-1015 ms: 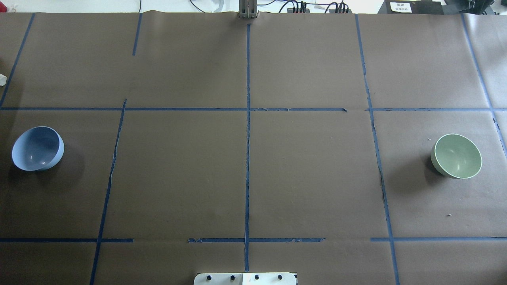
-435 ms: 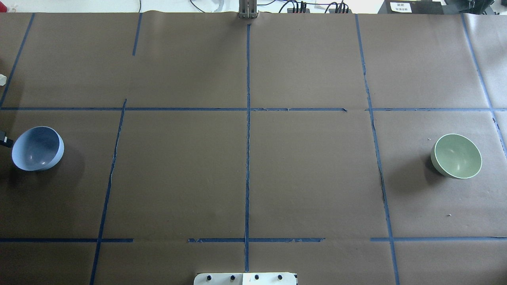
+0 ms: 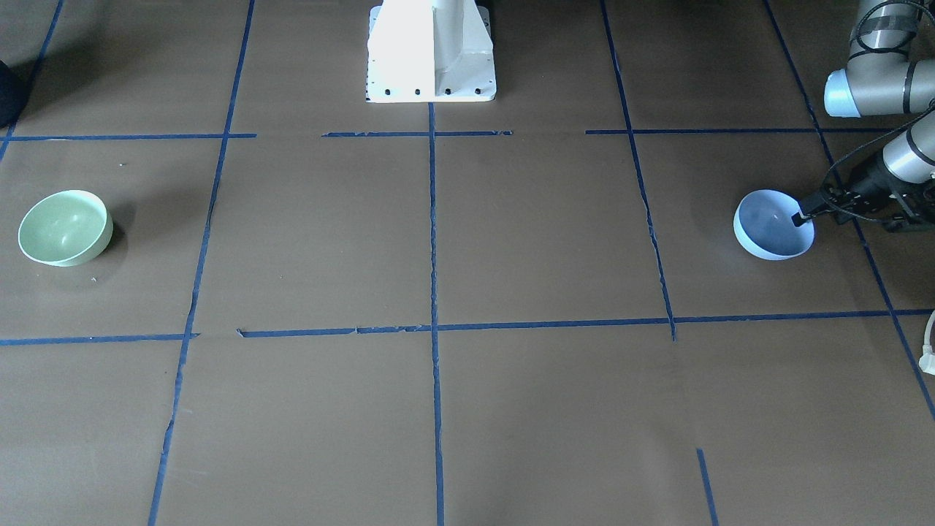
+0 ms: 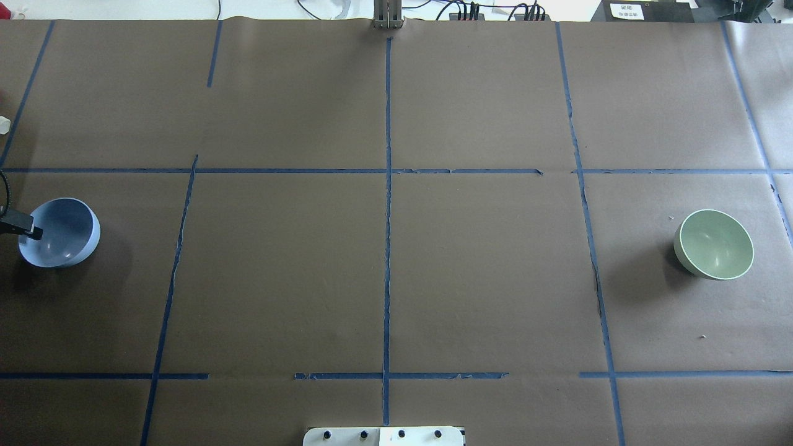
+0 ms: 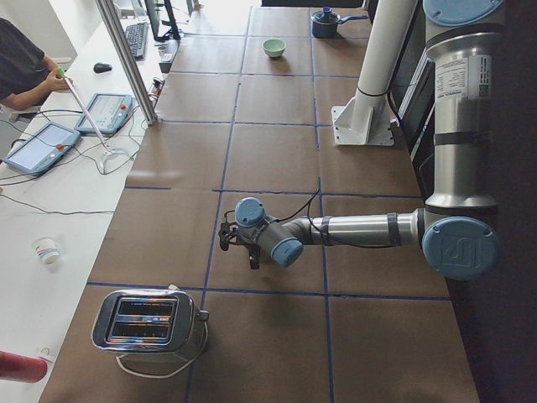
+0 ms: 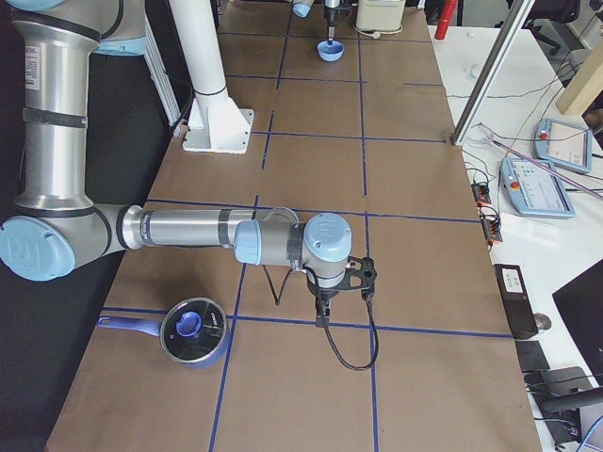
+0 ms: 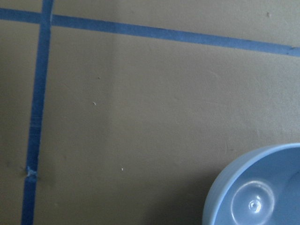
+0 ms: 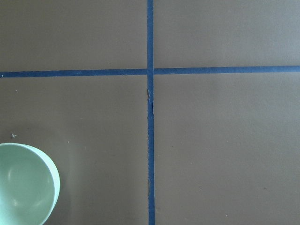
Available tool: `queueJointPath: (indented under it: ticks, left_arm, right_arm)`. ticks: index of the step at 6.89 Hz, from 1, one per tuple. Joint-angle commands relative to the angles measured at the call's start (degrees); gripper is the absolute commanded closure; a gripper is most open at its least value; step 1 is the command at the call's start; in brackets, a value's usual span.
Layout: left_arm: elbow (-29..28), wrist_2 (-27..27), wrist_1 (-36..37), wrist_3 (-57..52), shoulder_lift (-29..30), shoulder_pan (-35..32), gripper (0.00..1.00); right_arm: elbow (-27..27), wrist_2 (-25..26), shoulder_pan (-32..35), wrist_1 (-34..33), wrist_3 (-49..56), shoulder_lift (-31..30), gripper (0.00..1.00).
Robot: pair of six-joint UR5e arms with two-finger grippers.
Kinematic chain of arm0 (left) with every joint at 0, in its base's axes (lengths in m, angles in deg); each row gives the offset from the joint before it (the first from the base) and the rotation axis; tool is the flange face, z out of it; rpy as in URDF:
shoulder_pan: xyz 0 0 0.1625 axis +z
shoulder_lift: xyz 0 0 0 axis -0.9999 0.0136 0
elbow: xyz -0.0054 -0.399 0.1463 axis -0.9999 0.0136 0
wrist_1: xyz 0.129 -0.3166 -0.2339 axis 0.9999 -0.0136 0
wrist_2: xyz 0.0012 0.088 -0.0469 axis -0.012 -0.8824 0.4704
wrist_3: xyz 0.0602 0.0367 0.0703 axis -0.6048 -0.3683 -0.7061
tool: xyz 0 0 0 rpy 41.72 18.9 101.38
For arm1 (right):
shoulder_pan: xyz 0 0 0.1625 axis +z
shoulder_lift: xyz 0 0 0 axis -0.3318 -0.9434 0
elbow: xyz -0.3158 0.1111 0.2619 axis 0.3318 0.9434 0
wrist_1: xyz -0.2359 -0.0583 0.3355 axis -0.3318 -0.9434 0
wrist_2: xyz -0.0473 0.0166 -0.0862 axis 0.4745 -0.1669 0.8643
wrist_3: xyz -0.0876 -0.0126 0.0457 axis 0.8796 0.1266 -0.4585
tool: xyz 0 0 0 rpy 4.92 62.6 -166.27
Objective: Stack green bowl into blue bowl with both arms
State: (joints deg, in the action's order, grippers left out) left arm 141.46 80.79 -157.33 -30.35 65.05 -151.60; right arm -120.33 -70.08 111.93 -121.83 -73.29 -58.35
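Table: toaster near blue bowl; saucepan opposite end.

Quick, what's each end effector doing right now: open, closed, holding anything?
Left end effector: at the rim of the blue bowl; open, holding nothing.
Right end effector: seen only from the side; cannot be told.

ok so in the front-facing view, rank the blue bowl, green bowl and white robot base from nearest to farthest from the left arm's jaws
1. blue bowl: right at the jaws, on the view's right side.
2. white base: top middle of the view.
3. green bowl: across the table, near the view's left edge.
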Motion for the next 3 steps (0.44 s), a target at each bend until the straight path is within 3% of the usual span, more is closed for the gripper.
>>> queueJointPath:
  ticks: [1,2,3]
  left_arm:
    - [0.3,-0.1,-0.1,0.1,0.2,1.0,0.66]
    - [0.5,0.1,-0.1,0.0,0.2,1.0,0.85]
    - [1.0,0.4,-0.1,0.1,0.2,1.0,0.94]
  right_arm:
    - [0.0,0.0,0.0,0.0,0.0,0.1,0.00]
    - [0.0,0.0,0.0,0.0,0.0,0.1,0.00]
    - [0.0,0.0,0.0,0.0,0.0,0.1,0.00]
